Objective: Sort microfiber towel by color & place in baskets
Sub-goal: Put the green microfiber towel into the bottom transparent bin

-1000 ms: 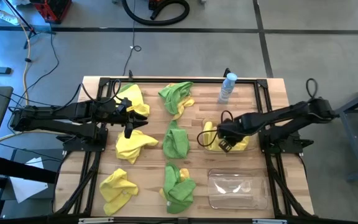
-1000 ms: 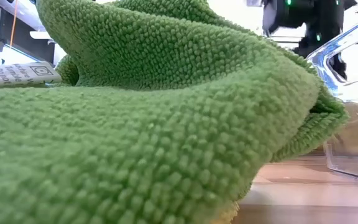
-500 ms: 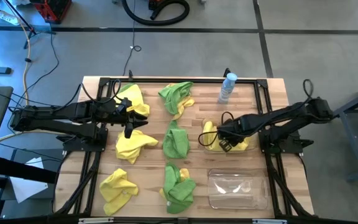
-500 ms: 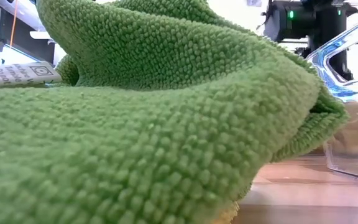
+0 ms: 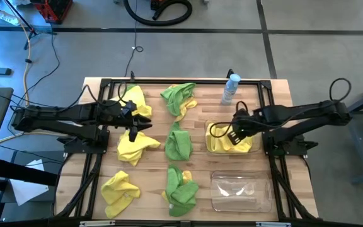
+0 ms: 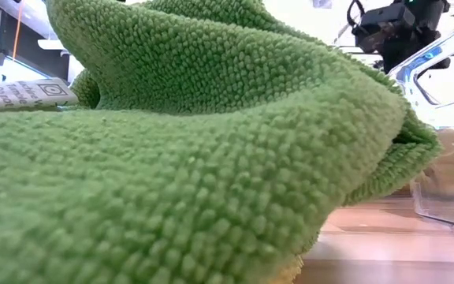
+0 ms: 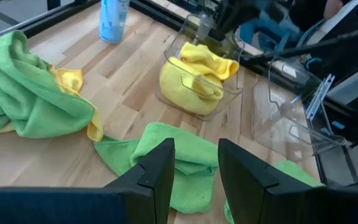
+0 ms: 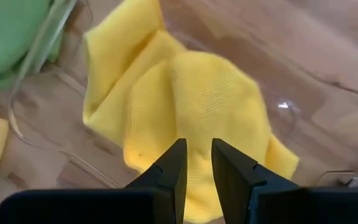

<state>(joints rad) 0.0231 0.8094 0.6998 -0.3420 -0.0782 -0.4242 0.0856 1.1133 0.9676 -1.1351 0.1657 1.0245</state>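
Yellow and green microfiber towels lie bunched on the wooden table: yellow ones (image 5: pixel 134 101) (image 5: pixel 134 146) (image 5: pixel 118 192), green ones (image 5: pixel 178 142) (image 5: pixel 181 189), and a green-and-yellow bunch (image 5: pixel 180 98). Another yellow towel (image 8: pixel 191 99) lies in the clear basket (image 5: pixel 257 150) at mid right. My right gripper (image 5: pixel 234 133) hangs above it, pointing down, narrowly open and holding nothing. A second clear basket (image 5: pixel 214 180) stands nearer the front. My left gripper (image 5: pixel 133 131) waits open at the left, above the table, with nothing between its fingers (image 7: pixel 160 168).
A small clear bottle with a blue cap (image 5: pixel 230 88) stands at the far edge, behind the baskets. A black metal frame (image 5: pixel 169 82) borders the table. In the low view a green towel (image 6: pixel 180 158) fills most of the picture, with a basket wall (image 6: pixel 440 63) at the right.
My right gripper has risen out of the basket and drawn a little toward the table's far right, tipping as it went. The yellow towel has stayed in the basket.
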